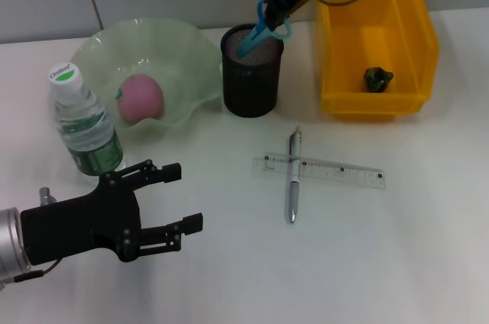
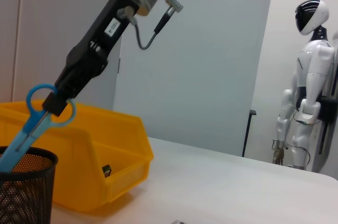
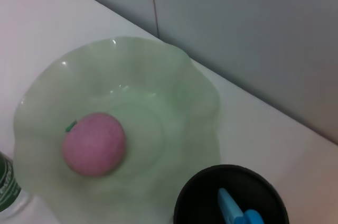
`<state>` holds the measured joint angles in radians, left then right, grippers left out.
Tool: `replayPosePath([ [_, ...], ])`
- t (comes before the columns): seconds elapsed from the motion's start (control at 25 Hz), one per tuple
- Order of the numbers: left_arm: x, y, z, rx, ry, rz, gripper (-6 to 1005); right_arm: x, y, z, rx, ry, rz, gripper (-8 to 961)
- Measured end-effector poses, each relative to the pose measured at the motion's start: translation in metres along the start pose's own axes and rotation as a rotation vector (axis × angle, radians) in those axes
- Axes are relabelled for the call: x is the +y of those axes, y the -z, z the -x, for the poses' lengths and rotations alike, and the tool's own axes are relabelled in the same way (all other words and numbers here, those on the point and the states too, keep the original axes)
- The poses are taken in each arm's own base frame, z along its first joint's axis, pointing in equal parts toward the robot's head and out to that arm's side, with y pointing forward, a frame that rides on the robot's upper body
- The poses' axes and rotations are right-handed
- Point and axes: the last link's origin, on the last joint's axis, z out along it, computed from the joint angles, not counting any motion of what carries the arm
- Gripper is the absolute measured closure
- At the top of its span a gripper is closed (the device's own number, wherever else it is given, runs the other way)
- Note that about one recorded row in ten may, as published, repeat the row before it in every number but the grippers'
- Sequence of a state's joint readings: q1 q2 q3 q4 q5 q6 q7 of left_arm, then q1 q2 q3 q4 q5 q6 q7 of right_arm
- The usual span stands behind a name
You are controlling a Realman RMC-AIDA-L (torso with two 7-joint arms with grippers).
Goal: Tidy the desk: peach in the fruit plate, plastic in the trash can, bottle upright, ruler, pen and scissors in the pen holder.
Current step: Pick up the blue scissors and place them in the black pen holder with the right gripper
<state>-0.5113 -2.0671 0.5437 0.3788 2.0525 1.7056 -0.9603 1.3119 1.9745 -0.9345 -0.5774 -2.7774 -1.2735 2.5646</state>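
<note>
Blue scissors (image 1: 260,30) stand tilted with their blades inside the black mesh pen holder (image 1: 252,72). My right gripper (image 1: 273,12) is shut on their handles just above the holder; the left wrist view shows this grip (image 2: 55,105) too. A pink peach (image 1: 141,98) lies in the green fruit plate (image 1: 191,49). The bottle (image 1: 84,121) stands upright left of the plate. A silver pen (image 1: 293,179) lies across a clear ruler (image 1: 336,171) mid-table. Dark green plastic (image 1: 377,78) sits in the yellow trash can (image 1: 416,41). My left gripper (image 1: 185,197) hovers open at the front left, below the bottle.
The wall runs close behind the plate, holder and bin. A white humanoid robot (image 2: 309,81) stands far off beyond the table in the left wrist view. White tabletop stretches in front of the ruler and pen.
</note>
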Motion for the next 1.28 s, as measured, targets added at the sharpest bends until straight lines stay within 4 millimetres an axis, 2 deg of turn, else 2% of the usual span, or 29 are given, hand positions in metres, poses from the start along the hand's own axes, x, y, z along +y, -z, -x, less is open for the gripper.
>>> replayPosePath([
  [0.44, 0.000, -0.001, 0.000, 0.003, 0.001, 0.000, 156, 0.003, -0.012, -0.002, 0.008, -0.027, -0.020, 776],
  [1.04, 0.000, 0.000, -0.001, 0.004, -0.002, -0.001, 157, 0.006, -0.013, 0.003, -0.014, -0.028, -0.026, 761],
  [1.28, 0.000, 0.001, -0.001, 0.002, -0.003, 0.000, 157, 0.009, -0.014, 0.005, -0.022, -0.019, -0.027, 517],
])
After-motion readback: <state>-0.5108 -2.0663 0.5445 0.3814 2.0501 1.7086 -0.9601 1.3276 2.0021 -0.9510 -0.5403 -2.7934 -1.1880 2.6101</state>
